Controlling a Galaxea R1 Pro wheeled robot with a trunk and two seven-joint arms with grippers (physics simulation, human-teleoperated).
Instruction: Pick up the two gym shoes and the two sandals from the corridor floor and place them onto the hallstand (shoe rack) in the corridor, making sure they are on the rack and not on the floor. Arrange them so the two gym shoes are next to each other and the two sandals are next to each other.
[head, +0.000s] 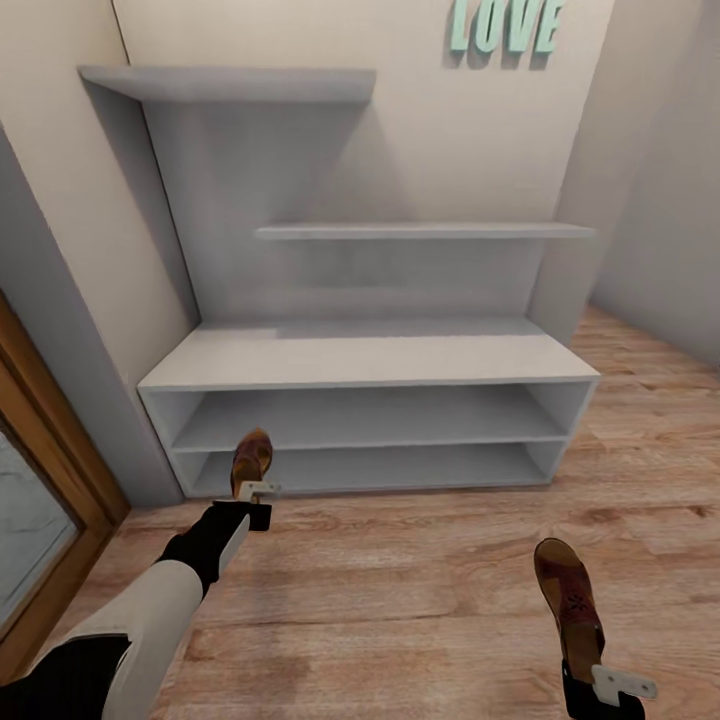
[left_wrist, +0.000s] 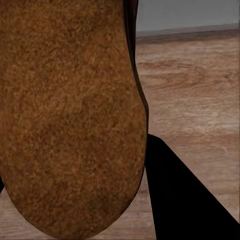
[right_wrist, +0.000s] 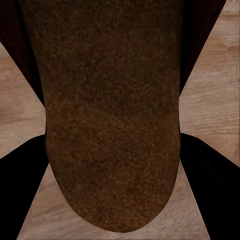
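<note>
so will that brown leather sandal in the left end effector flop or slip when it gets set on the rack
The brown leather sandal probably stays stiff: it juts straight from the left end effector without sagging. Its grainy sole looks unlikely to slide. Being flat, it should rest steadily on the pale grey shoe rack.

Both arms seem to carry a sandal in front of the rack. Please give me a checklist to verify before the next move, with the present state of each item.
1. Left gripper holds a sandal: ok, sole close before its wrist camera.
2. Right gripper holds the other sandal: ok.
3. Hallstand top and two lower shelves free of objects: ok.
4. Left sandal already resting on a shelf: no; it only overlaps the bottom shelf opening.
5. Right sandal near the rack: not ok, it hangs over the corridor floor.
6. Gym shoes located: cannot tell.
</note>
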